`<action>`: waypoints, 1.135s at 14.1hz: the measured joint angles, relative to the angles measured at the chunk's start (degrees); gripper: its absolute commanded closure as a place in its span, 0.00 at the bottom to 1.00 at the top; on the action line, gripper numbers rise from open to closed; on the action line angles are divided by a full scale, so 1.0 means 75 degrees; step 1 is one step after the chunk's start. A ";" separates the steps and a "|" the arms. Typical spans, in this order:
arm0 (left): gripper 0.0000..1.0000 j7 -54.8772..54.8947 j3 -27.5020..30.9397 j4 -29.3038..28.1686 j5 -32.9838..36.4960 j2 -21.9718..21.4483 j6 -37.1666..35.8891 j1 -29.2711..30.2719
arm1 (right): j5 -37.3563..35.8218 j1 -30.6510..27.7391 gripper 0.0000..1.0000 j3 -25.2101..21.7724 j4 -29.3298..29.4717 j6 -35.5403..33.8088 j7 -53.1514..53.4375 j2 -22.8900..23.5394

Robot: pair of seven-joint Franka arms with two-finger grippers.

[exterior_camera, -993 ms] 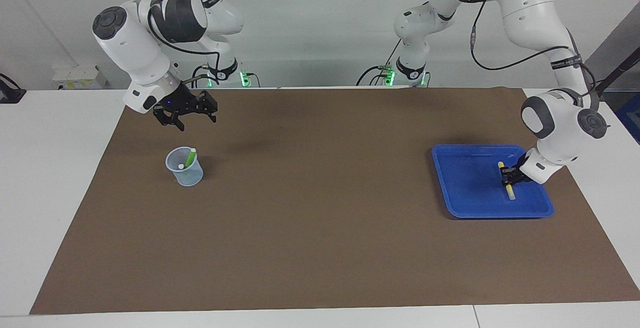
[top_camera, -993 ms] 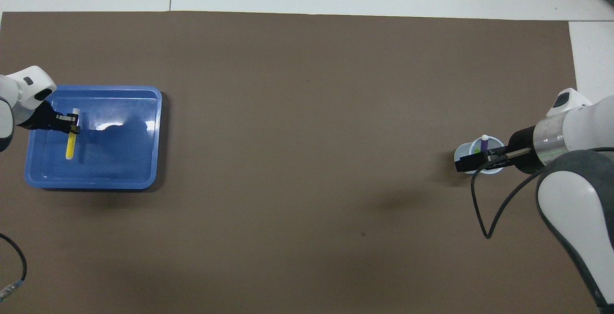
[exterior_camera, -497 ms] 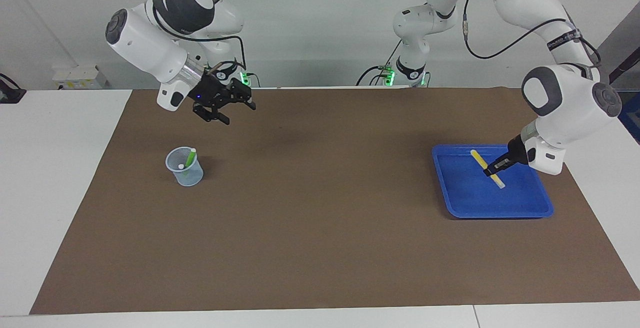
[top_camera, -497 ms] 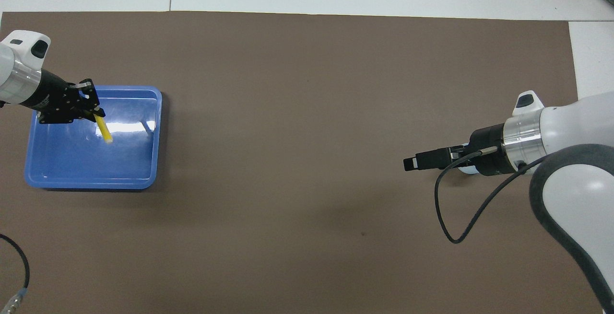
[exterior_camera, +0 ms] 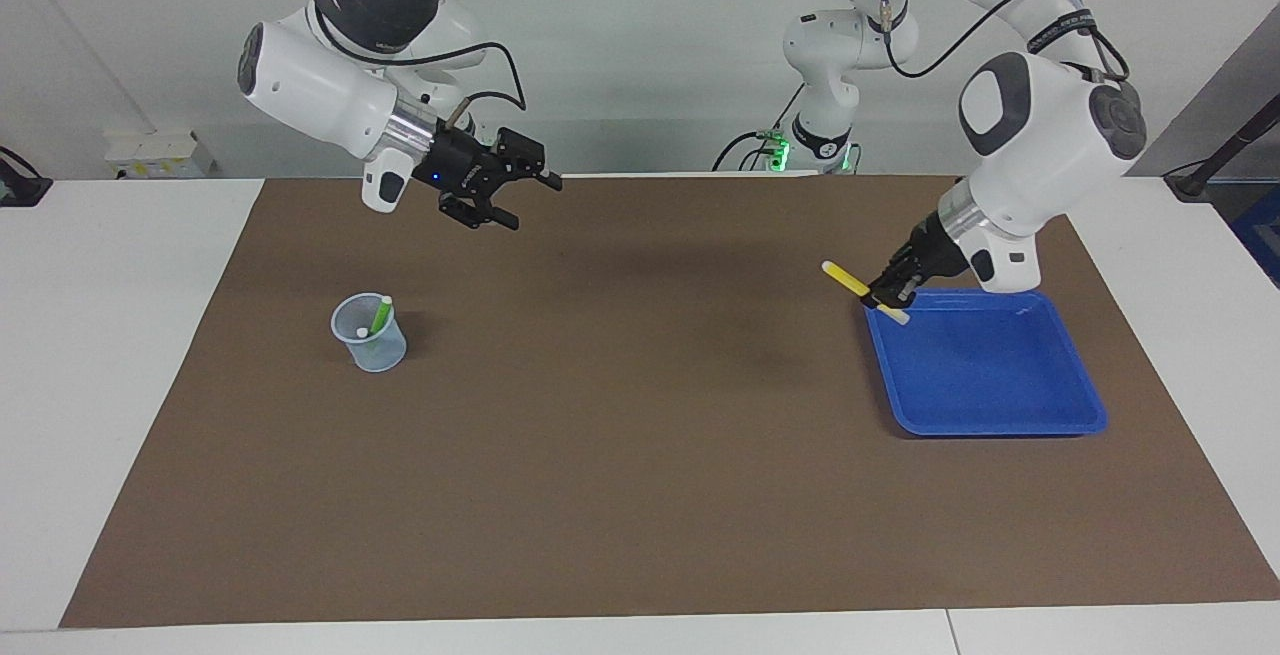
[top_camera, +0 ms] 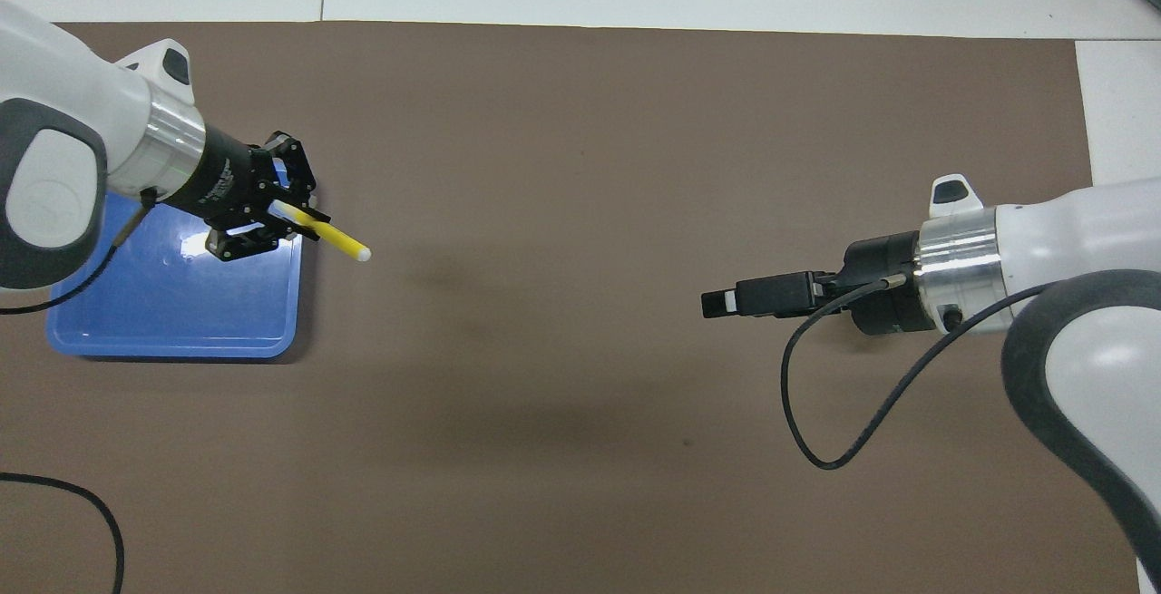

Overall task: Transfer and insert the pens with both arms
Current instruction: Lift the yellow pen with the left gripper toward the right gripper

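My left gripper (exterior_camera: 886,293) is shut on the yellow pen (exterior_camera: 845,278) and holds it in the air over the edge of the blue tray (exterior_camera: 985,375) that faces the table's middle. The pen (top_camera: 336,238) sticks out slantwise past the left gripper (top_camera: 288,215), its pale tip toward the table's middle. My right gripper (exterior_camera: 527,200) hangs open and empty over the brown mat, between the cup and the table's middle. The clear cup (exterior_camera: 370,337) holds the lime green pen (exterior_camera: 381,315) and another pen's pale cap (exterior_camera: 362,333). The right arm (top_camera: 961,277) hides the cup from above.
A brown mat (exterior_camera: 640,435) covers most of the white table. The blue tray (top_camera: 172,313) lies at the left arm's end with nothing in it. A black cable (top_camera: 843,413) loops under the right wrist. The white bases of my two arms with green lights (exterior_camera: 820,135) stand by the wall.
My left gripper has lifted the yellow pen out of the tray and carried it toward the table's middle. The right gripper has swung away from above the cup, also toward the middle.
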 measured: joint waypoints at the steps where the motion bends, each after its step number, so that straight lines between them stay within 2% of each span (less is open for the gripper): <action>1: 1.00 -0.0831 -0.0003 0.0001 -0.0119 -0.0048 0.0045 -0.0311 | 0.0198 0.0123 0.00 0.0069 -0.0006 0.0185 0.0000 0.0000; 3: 1.00 -0.2484 -0.0008 0.0001 -0.0333 -0.0124 0.0394 -0.0914 | 0.0522 0.0499 0.00 0.0120 -0.0029 0.0629 0.0018 0.0000; 5: 1.00 -0.3543 -0.0012 0.0000 -0.0394 -0.0190 0.0627 -0.1354 | 0.0742 0.0715 0.04 0.0128 -0.0114 0.0841 0.0028 0.0000; 8: 1.00 -0.4229 -0.0014 -0.0025 -0.0787 -0.0306 0.0631 -0.1654 | 0.0935 0.0733 0.05 0.0120 -0.0191 0.0950 0.0028 0.0001; 11: 1.00 -0.4637 -0.0022 -0.0090 -0.1206 -0.0500 0.0709 -0.1921 | 0.1285 0.0990 0.05 0.0124 -0.0271 0.1429 0.0028 0.0005; 16: 1.00 -0.5526 -0.0032 -0.0573 -0.1326 -0.0843 0.1516 -0.2746 | 0.1519 0.1465 0.11 0.0129 -0.0369 0.2237 0.0236 0.0030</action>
